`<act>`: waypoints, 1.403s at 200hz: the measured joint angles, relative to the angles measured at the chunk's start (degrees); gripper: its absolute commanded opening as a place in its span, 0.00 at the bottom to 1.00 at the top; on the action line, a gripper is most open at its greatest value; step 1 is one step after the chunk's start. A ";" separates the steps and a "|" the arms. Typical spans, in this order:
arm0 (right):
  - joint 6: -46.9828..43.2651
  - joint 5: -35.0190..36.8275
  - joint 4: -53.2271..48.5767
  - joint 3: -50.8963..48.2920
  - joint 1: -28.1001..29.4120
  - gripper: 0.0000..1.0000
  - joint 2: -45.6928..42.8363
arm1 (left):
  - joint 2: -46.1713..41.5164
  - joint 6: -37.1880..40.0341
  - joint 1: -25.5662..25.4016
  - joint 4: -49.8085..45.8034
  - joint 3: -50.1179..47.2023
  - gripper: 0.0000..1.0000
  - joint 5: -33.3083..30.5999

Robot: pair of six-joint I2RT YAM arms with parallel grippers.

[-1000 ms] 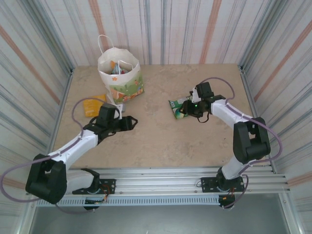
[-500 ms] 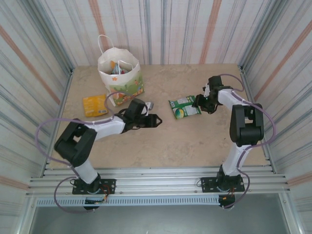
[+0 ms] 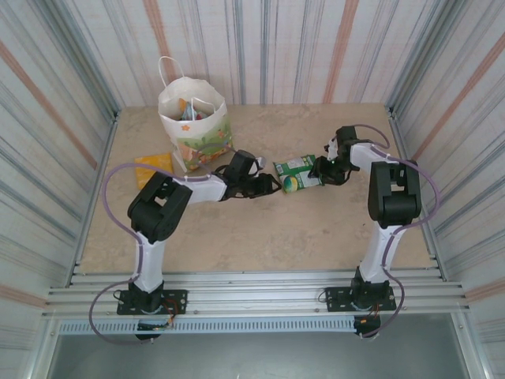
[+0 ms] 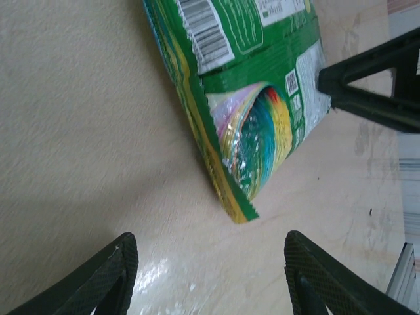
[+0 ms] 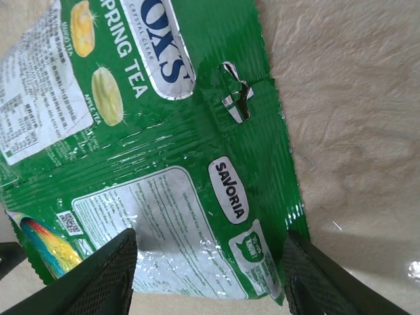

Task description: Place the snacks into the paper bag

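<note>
Our left gripper has swung from beside the bag, upper left, to centre frame, fingers apart just short of the green packet. The right gripper, also spread, straddles its right edge, perhaps touching. We judge a grasp near; bagging remains.

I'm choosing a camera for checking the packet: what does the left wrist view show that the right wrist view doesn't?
Left wrist: the barcode of the green crinkly foil packet, its sealed end, and a black finger of the right gripper at its edge, beyond the open left gripper. Right wrist: SPRING TEA and SAVORIA lettering, a torn notch, the right gripper open astride the packet. Both: the packet lying on the beige table, its QR code and rainbow patch.
</note>
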 measured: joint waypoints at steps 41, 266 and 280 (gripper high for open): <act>-0.74 -2.56 -0.28 1.49 -0.15 0.54 0.94 | 4.66 -1.88 -0.04 1.16 5.25 0.62 -0.13; 6.88 -6.10 11.54 -12.24 3.63 0.52 -20.48 | -9.64 10.54 -0.09 -13.99 8.31 0.00 -7.30; 8.17 -6.64 13.03 -13.86 4.24 0.52 -22.91 | -13.11 11.89 -0.09 -15.61 7.93 0.00 -7.91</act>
